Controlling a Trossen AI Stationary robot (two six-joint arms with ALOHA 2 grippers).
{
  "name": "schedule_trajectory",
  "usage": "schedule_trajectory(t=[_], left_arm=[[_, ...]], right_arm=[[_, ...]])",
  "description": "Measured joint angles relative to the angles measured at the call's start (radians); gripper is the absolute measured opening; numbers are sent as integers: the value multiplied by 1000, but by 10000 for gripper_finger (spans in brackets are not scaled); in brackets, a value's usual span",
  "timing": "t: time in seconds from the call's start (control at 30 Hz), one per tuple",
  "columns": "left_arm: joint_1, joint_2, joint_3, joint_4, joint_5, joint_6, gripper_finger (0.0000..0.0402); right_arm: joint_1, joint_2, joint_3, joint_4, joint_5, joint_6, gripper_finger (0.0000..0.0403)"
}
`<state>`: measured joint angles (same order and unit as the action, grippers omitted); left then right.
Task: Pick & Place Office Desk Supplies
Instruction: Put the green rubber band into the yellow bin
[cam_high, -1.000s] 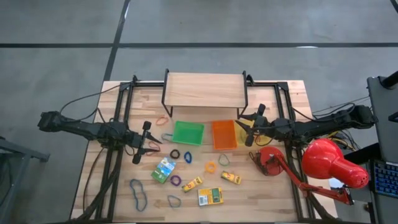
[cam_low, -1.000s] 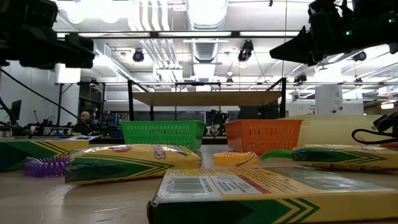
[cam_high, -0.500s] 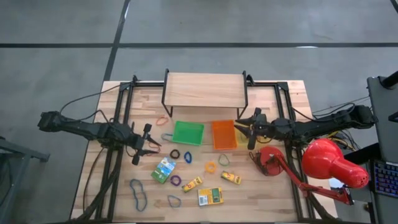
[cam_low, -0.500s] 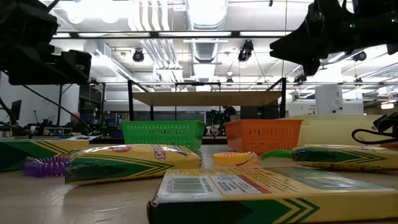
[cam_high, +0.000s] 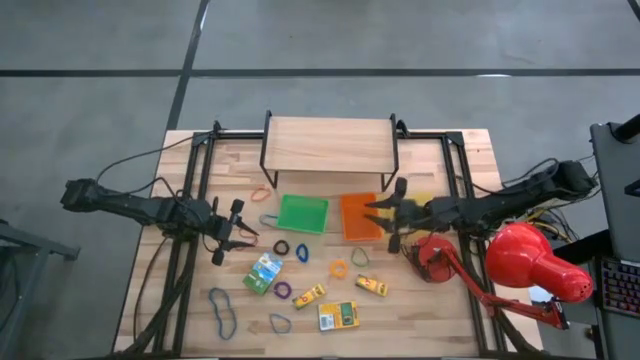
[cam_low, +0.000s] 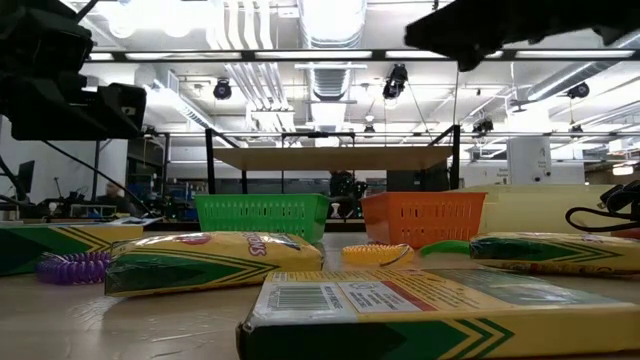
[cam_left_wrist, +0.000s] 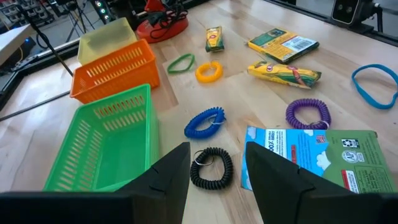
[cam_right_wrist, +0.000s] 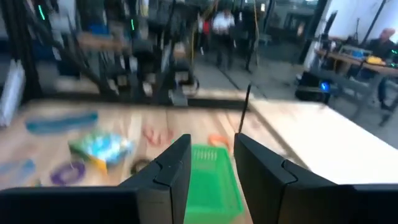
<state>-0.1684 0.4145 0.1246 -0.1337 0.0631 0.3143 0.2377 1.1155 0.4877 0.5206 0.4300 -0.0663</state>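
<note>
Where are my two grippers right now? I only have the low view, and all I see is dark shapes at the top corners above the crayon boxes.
Observer: The left gripper hangs over the table just left of the black coiled band, fingers open and empty.
Operator: And the right one?
Observer: The right gripper is over the orange tray, at its right edge, fingers apart with nothing between them.
Operator: What lies nearest in front of the left fingers?
Observer: The left wrist view shows that black coiled band between the fingertips' line of sight, with the blue coiled band just beyond it and the green tray beside.
</note>
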Motion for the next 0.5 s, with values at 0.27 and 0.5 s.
schedule_trajectory(t=[0.27,0.5], left_arm=[[0,0,0,0,0,0,159],[0,0,0,0,0,0,159]], right_arm=[[55,216,331,-588,7,268,118],[80,404,575,-1026,-38,526,116]])
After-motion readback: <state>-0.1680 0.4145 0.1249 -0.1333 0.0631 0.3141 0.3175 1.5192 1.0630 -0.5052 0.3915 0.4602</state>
